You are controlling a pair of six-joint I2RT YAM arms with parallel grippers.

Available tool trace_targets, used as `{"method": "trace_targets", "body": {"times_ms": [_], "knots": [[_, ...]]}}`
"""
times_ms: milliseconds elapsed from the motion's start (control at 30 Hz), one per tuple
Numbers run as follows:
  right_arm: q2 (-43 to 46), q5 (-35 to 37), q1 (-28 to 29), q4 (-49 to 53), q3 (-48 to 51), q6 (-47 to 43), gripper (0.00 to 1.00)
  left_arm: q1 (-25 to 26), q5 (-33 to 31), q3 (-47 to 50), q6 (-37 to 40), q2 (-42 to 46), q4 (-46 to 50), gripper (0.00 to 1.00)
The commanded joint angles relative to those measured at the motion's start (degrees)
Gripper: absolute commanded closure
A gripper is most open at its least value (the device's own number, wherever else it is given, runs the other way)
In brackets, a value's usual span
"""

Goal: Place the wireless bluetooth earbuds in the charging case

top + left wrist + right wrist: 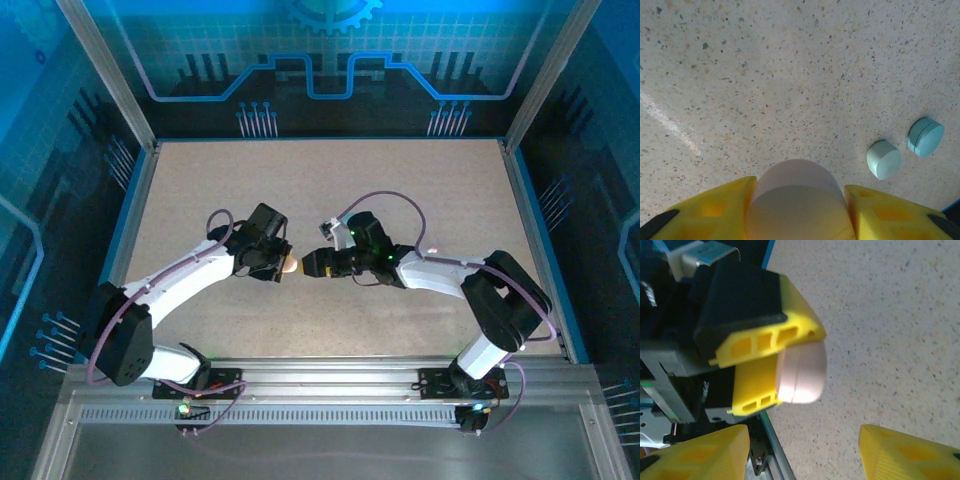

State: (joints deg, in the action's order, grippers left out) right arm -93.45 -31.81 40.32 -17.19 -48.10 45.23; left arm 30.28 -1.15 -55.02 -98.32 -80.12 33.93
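My left gripper [279,262] is shut on a pale pink oval charging case [291,265], held above the middle of the table. In the left wrist view the case [795,200] sits between the yellow fingers of the left gripper [800,187]. The right wrist view shows the same case [802,372] with its lid seam closed, pinched by the left gripper's fingers [765,337]. My right gripper [309,263] faces it from the right. The right gripper [802,435] stands open, a short gap away from the case, with nothing between its fingers. The earbuds are out of view.
Two pale teal oval cases [884,159] [925,137] lie side by side on the speckled table [765,75], ahead and to the right of the left gripper. A metal rail [772,445] runs along the table's near edge.
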Motion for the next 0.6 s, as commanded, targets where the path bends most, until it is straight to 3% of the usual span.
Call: {"method": "trace_targets", "body": {"times_ms": [0, 400, 567], "knots": [[-1.84, -1.01, 0.62, -3.38, -2.00, 0.28, 0.39, 0.61, 1.71, -1.58, -1.32, -0.13, -0.25, 0.63], [-6.32, -3.65, 0.79, -4.21, -5.54, 1.04, 0.45, 1.16, 3.91, -1.14, -2.57, 0.04, -2.64, 0.63], [-7.09, -2.95, 0.75, -3.69, -6.21, 0.59, 0.54, 1.45, 3.79, -1.22, -2.92, 0.82, -2.67, 0.63]]}}
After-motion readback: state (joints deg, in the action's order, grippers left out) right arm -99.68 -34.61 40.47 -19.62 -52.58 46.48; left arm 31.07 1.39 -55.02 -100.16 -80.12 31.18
